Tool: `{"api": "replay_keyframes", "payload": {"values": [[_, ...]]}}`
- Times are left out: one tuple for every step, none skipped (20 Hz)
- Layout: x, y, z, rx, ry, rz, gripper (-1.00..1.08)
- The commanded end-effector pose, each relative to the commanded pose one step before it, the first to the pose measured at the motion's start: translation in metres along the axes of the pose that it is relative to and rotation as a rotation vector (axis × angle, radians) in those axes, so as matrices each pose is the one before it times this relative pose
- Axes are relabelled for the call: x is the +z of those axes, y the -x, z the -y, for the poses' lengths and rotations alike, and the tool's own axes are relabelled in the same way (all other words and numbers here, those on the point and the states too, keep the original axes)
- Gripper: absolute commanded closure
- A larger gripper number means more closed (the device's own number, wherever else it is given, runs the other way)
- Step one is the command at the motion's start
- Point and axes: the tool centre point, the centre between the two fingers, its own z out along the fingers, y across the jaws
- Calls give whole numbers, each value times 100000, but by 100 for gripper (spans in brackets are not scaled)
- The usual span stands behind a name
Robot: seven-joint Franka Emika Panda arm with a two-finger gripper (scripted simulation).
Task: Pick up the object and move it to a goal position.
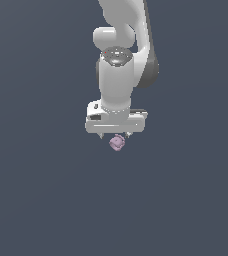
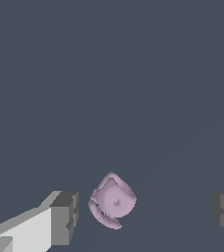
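Note:
The object (image 1: 117, 143) is a tiny lumpy pale pink-purple blob just below the white gripper (image 1: 115, 135) in the exterior view. In the wrist view the object (image 2: 112, 201) lies between the two grey fingertips (image 2: 65, 218), nearer to one of them and touching neither. The gripper (image 2: 144, 214) is open, its jaws spread far wider than the blob. The arm comes down from above with the hand pointing straight down.
A plain dark grey-blue surface (image 1: 46, 200) fills both views. Nothing else stands on it, and no goal marker shows.

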Motion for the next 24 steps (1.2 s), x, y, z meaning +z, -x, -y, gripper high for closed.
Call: {"api": "replay_keyframes", "payload": {"values": [[0, 0, -1, 0, 0, 0, -92], [0, -13, -28, -56, 23, -33, -92], [-9, -38, -68, -187, 74, -109, -92], [-12, -62, -119, -300, 118, -173, -92], [-18, -85, -163, -420, 161, -235, -92], [-26, -105, -200, -539, 200, -289, -92], [-33, -106, -200, -577, 203, -290, -92], [-31, -82, -154, -470, 153, -216, -92], [-28, -57, -102, -354, 104, -145, -92], [-22, -34, -54, -229, 57, -79, -92], [-12, -12, -19, -94, 15, -21, -92], [-14, 8, 37, 0, 0, 0, -92], [32, 21, 12, 190, -48, 67, -92], [42, 34, 36, 294, -37, 52, -92], [69, 44, 29, 432, -36, 51, -92], [93, 56, 31, 565, -38, 55, -92], [115, 69, 37, 700, -45, 67, -92], [136, 83, 45, 834, -55, 84, -92], [156, 98, 56, 962, -65, 102, -92], [175, 113, 62, 1094, -74, 119, -92], [194, 127, 69, 1216, -79, 134, -92], [212, 141, 71, 1334, -83, 147, -92], [232, 156, 72, 1465, -86, 161, -92], [252, 172, 76, 1591, -87, 174, -92]]}}
